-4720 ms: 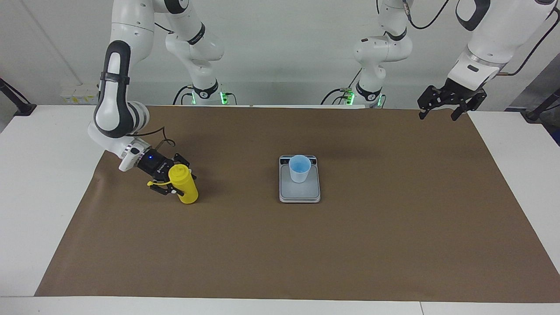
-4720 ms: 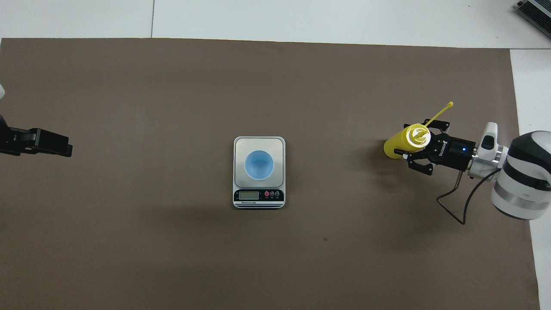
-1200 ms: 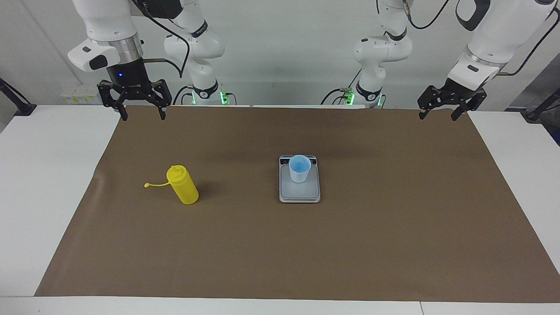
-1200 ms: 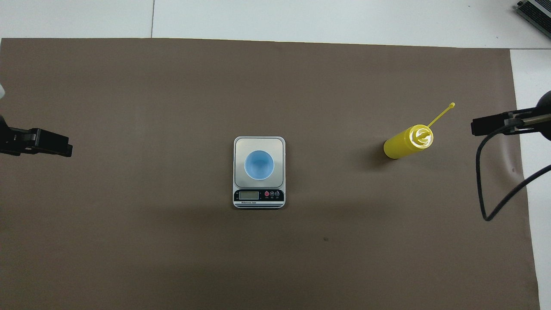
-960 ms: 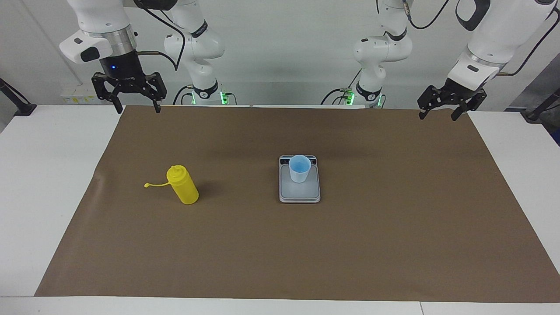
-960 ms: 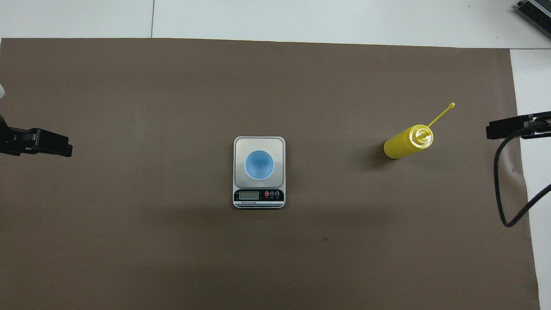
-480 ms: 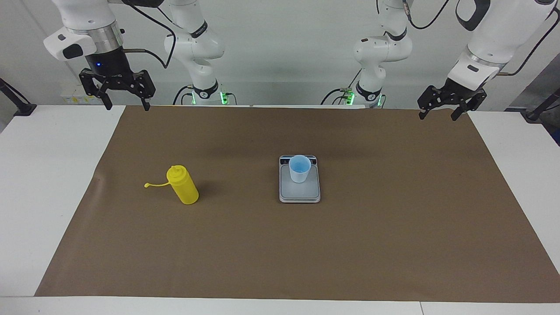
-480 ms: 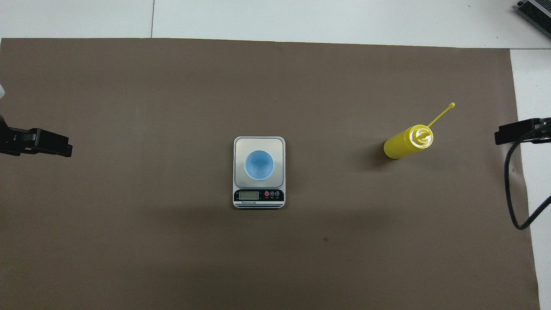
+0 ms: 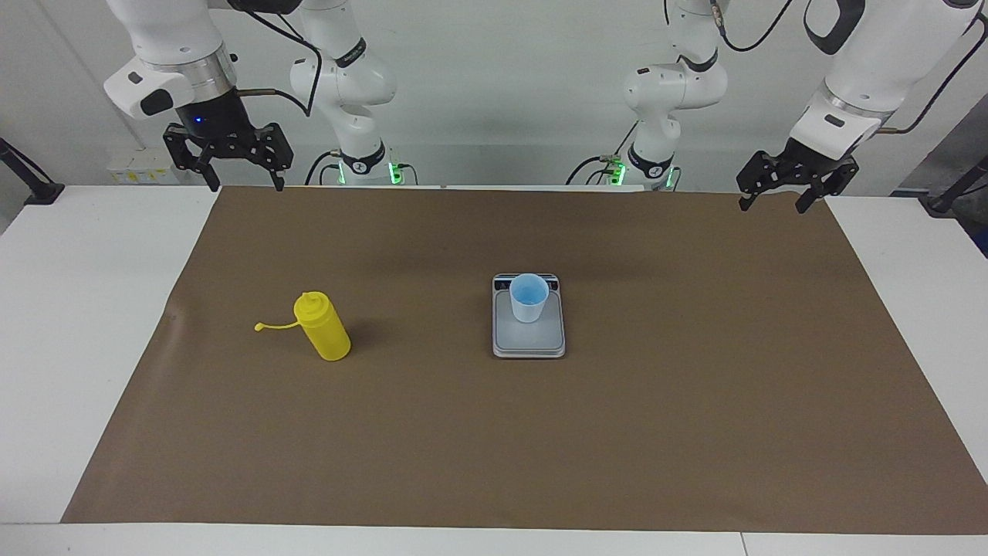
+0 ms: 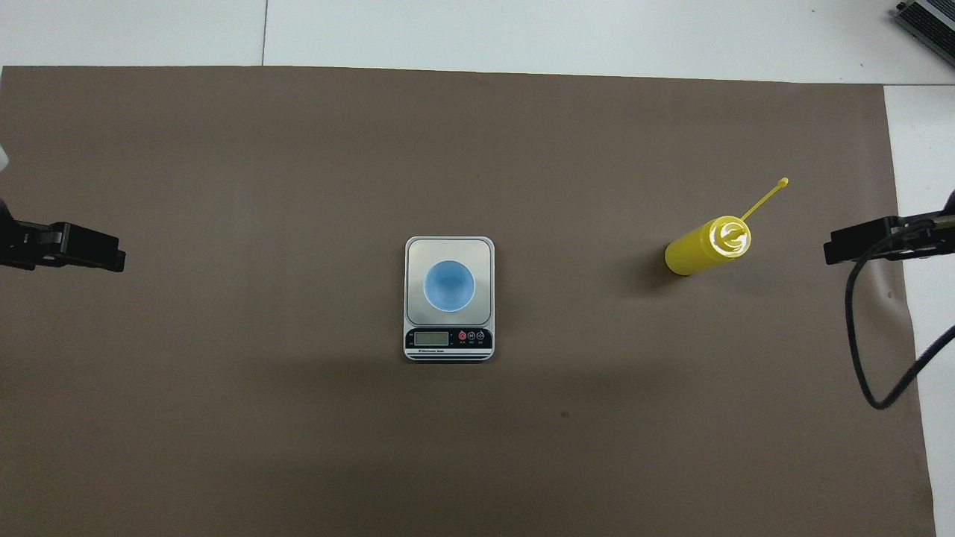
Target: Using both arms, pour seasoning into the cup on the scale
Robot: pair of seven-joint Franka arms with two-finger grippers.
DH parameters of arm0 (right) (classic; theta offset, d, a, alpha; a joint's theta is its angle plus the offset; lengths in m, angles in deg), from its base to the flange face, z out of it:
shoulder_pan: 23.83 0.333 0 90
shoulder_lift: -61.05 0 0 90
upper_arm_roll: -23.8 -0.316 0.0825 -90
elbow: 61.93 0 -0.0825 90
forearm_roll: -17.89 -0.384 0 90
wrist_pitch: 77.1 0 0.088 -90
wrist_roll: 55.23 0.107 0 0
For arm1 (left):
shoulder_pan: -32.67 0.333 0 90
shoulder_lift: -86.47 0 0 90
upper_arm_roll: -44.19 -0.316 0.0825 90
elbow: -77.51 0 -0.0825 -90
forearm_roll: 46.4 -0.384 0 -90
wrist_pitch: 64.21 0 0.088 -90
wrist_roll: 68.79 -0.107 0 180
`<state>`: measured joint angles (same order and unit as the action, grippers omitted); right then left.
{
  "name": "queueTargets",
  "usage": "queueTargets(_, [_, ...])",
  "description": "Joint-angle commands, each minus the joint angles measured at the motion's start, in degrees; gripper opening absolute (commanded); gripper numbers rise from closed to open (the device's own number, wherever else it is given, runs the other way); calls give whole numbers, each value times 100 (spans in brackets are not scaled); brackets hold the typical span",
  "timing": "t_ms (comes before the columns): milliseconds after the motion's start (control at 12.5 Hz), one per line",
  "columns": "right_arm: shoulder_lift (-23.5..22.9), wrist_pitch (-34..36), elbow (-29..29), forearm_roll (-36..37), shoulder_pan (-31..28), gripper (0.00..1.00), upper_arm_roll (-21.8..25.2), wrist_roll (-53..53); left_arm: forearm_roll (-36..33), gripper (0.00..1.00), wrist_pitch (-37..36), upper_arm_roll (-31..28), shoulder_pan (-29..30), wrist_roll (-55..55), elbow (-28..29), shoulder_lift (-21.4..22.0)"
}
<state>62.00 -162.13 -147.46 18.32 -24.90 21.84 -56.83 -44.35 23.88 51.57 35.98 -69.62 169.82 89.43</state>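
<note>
Overhead, both grippers are cut off at the frame edges. The right gripper (image 9: 241, 185) hangs above the mat's (image 9: 695, 386) edge by the robots, fingers spread, empty. Same for the left gripper (image 9: 773, 207). The smooth yellow seasoning (image 9: 326, 328) bottle stands alone toward the right arm's end, its cap trailing on its tether. The tapered blue cup (image 9: 529, 298) sits on the flat grey scale (image 9: 529, 336) mid-mat.

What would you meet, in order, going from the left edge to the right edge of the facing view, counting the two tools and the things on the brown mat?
Right tool → yellow squeeze bottle → blue cup, standing on the scale → left tool.
</note>
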Motion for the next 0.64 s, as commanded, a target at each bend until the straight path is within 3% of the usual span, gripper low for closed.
queueTargets(0, [64, -49, -149, -95, 405, 100, 467, 134, 58, 100, -20, 9, 55, 22, 129, 143])
queueTargets(560, [81, -23, -175, -34, 380, 100, 469, 116, 58, 100, -20, 9, 55, 22, 129, 143])
